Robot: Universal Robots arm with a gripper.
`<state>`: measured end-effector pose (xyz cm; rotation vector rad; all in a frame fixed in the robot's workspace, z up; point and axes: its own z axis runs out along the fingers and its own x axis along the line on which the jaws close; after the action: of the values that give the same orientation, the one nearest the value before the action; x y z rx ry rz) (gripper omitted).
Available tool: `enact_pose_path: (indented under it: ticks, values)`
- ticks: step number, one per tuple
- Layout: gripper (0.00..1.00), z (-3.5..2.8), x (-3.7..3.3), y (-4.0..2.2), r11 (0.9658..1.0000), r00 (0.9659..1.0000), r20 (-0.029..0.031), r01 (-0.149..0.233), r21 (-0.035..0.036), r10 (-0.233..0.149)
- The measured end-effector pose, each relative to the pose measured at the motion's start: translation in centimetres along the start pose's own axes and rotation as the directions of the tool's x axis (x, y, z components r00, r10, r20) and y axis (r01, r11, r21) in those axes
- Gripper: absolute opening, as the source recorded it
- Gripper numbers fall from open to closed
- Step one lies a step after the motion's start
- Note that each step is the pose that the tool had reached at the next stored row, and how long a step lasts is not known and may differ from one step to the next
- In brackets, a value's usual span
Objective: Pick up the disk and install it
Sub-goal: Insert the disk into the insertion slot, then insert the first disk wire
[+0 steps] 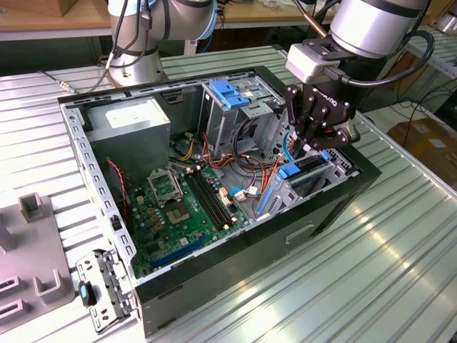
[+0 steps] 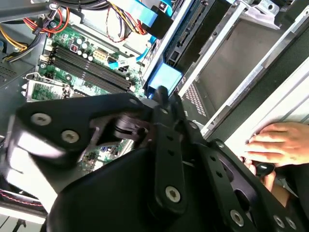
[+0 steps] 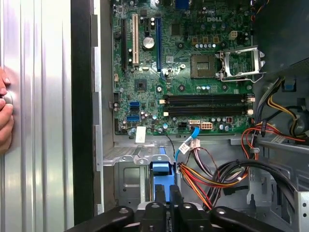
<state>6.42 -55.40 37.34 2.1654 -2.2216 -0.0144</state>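
Ribbed metal table (image 1: 385, 271) carries an open computer case (image 1: 235, 279) lying on its side, and the gripper (image 1: 320, 146) reaches down into the case's corner toward the exterior view's right. In both wrist views its two fingers (image 3: 161, 193) are drawn together with barely a slit between them, their tips at the gripper (image 3: 167, 189) (image 2: 161, 94) meeting the blue end tab of the disk (image 3: 161, 171); whether they pinch that tab or only press against it cannot be told. The disk (image 1: 308, 166) sits tilted in the drive bay at that corner, its dark body (image 2: 188, 24) lying between the bay's grey metal rails (image 2: 227, 38). Beside the bay, a bundle of red, yellow and black cables (image 3: 212, 174) runs over the case floor. Further in lies the green motherboard (image 1: 178, 207), taking up the middle of the case. A grey drive cage with a blue handle (image 1: 232, 96) stands along the case's far wall, and a grey power supply box (image 1: 132, 125) fills the far corner toward the exterior view's left. Outside the case, a person's hand (image 2: 275, 142) (image 3: 5, 116) rests on the table just beside the case wall. A grey fixture (image 1: 28, 250) lies at the table's edge on the exterior view's left.
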Motion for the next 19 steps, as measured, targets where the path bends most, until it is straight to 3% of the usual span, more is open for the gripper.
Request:
enact_pose_path:
  ticks: [2, 19]
  values:
    - [0.11, 0.01, 0.00, 0.00, 1.0000, 1.0000, 0.0000, 0.000, 0.0000, 0.000]
    - [0.11, 0.03, -0.01, -0.10, 1.0000, 1.0000, -0.0021, 0.000, 0.0000, 0.000]
